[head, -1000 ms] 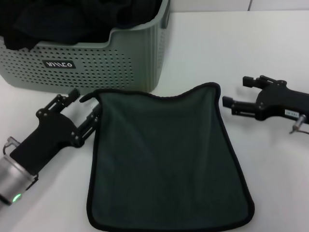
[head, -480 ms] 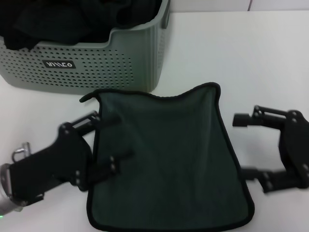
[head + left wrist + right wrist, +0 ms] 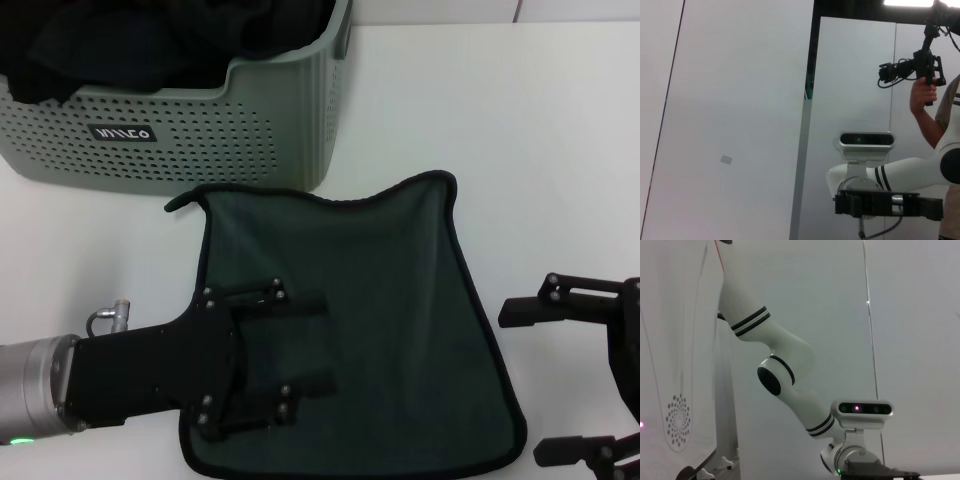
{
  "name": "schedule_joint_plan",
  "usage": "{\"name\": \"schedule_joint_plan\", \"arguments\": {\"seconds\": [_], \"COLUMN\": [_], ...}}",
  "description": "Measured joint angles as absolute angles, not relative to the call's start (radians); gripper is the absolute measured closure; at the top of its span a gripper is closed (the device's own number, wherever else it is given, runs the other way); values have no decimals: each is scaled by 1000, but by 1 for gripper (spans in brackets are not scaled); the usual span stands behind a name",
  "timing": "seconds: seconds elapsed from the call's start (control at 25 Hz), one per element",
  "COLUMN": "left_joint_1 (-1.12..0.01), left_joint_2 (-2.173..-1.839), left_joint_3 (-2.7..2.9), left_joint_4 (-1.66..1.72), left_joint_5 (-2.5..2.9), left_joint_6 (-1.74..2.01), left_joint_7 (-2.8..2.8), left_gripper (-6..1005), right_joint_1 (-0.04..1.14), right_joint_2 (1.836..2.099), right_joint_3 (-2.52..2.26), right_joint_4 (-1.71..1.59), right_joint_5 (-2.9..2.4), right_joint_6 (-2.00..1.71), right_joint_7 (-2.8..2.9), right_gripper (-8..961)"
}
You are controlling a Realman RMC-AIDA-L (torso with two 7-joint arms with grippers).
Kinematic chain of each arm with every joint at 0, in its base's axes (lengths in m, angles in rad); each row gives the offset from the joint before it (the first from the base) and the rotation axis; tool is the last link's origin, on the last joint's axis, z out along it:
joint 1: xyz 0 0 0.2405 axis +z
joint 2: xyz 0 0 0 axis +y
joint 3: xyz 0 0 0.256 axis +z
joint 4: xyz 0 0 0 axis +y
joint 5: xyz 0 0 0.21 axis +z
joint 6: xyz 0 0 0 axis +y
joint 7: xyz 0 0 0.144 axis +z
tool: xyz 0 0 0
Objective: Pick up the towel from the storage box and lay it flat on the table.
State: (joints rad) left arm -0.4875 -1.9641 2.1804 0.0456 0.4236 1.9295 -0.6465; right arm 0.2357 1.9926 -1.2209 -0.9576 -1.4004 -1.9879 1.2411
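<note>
The towel (image 3: 350,320) lies flat on the tabletop (image 3: 560,130). The left claw (image 3: 285,355), partly open above it, should lift clear without snagging; the right claw (image 3: 545,385) gapes wide beside it.

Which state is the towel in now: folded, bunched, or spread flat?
Spread flat. The towel lies dark green side up on the table, its black edging visible all round; the left gripper overlaps it.

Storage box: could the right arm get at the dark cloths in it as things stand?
Probably yes. The right gripper is open and empty, off the towel's right edge, with bare table between it and the open-topped storage box, though it's a long diagonal reach.
</note>
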Motion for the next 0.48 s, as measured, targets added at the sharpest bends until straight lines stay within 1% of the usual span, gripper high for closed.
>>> {"name": "schedule_joint_plan", "arguments": {"seconds": [0.16, 0.48], "left_joint_1": [-487, -473], "left_joint_2": [-1965, -1968], "left_joint_3": [2177, 2177], "left_joint_4": [47, 46], "left_joint_5": [424, 425], "left_joint_6": [1929, 1933], "left_joint_7": [-647, -648], "left_gripper": [380, 380], "right_joint_1": [236, 247], "right_joint_2": [1997, 1997], "right_joint_3": [-1223, -1222], "right_joint_4": [-952, -931], "right_joint_5": [-1419, -1420], "right_joint_6": [-1992, -1994], "right_joint_7": [1240, 1238], "right_gripper": [64, 64]}}
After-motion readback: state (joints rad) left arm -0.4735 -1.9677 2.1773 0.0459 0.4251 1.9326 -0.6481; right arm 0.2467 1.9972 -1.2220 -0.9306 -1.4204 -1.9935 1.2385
